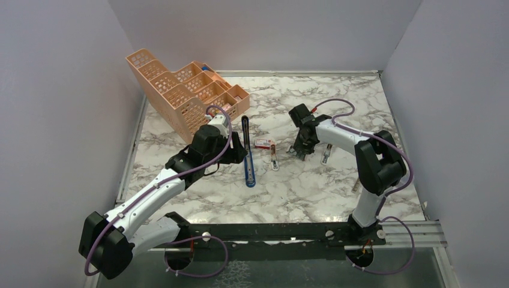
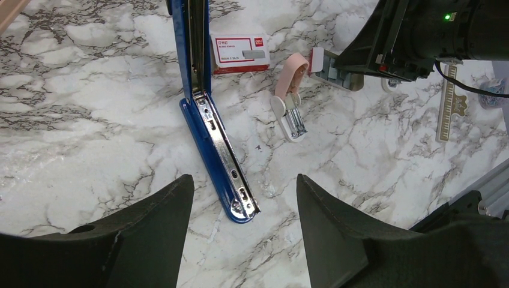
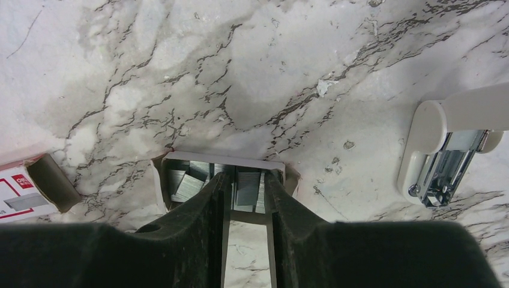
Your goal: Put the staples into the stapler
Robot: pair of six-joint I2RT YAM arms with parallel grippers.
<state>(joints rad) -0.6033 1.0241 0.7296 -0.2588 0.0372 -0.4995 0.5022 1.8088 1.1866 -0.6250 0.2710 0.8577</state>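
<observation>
Silvery staples [image 3: 246,189] sit in the tray [image 3: 222,157] straight under my right claw [image 3: 247,176], can't tell if it's gripping them yet, while the stapler [image 2: 219,144] lies open, end-on to my spread left claw [image 2: 244,180].

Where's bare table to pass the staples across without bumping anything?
Bare marble lies on the near side, between the stapler's front end and the arm bases, and far right, behind the right gripper. Crowded: the middle row of red-and-white box, small pink stapler and small white stapler.
</observation>
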